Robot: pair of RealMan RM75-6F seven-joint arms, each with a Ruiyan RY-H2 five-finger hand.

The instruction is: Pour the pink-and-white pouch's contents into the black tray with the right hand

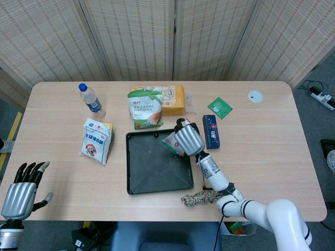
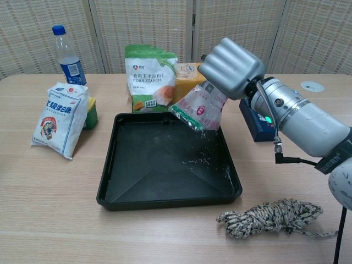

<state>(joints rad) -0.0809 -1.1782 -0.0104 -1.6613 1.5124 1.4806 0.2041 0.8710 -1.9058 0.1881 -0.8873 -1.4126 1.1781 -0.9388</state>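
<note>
While the right hand (image 2: 230,67) gripped the tilted pink-and-white pouch (image 2: 199,108), grains were spilling into the black tray (image 2: 137,190); emptying remained.

The pouch (image 2: 199,106) hangs tilted over the tray's (image 2: 110,163) far right corner; the corn starch bag (image 2: 149,77) stands behind the tray, the rope (image 2: 272,216) lies before it.

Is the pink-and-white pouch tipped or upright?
Tipped: the right hand holds the pouch mouth-down over the black tray, grains falling.
</note>
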